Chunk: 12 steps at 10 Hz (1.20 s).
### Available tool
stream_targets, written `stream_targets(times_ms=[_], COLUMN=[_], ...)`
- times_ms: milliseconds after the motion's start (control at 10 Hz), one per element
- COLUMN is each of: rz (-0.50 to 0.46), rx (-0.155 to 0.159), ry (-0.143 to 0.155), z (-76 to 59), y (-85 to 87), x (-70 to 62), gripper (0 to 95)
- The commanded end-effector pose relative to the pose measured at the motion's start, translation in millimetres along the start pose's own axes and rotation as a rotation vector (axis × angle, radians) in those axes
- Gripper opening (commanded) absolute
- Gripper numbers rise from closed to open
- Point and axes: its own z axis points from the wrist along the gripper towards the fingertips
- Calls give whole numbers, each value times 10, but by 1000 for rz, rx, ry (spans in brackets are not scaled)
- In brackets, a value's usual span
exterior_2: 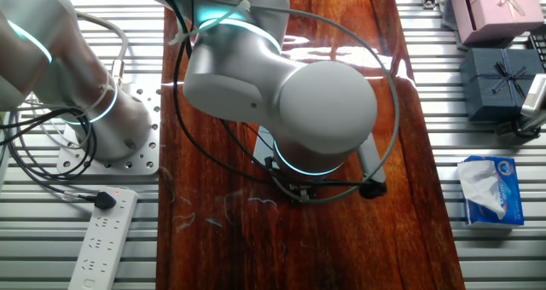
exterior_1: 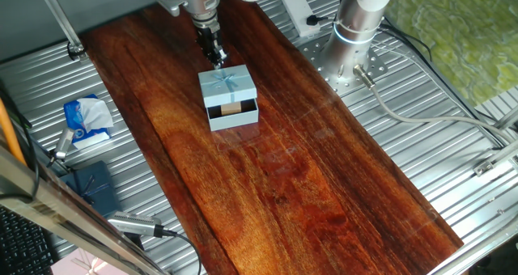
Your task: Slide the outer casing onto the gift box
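Note:
The outer casing, a light-blue sleeve with a pale ribbon bow on top, sits on the wooden board in one fixed view. The gift box sticks out of the casing's near open end, showing dark lining and a tan block. My gripper points down at the casing's far edge, fingers close together and holding nothing; it looks to touch that edge. In the other fixed view the arm hides most of the casing, the gift box and the gripper.
A tissue pack, a dark navy box and a pale pink box lie on the metal table beside the board. A power strip and the robot base stand on the other side.

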Motion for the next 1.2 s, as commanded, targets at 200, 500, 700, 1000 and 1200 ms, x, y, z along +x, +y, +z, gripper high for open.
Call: stream_targets(times_ms=[200, 500, 700, 1000, 1200], rz=[0, 8, 14, 19, 22], rx=[-5, -6, -5, -4, -3], ry=[11, 16, 18, 26, 32], z=[-59, -74, -69, -81, -90], y=[11, 40, 65, 101, 126], x=[-1, -29, -55, -88, -108], gripper=[0, 0, 0, 0, 0])
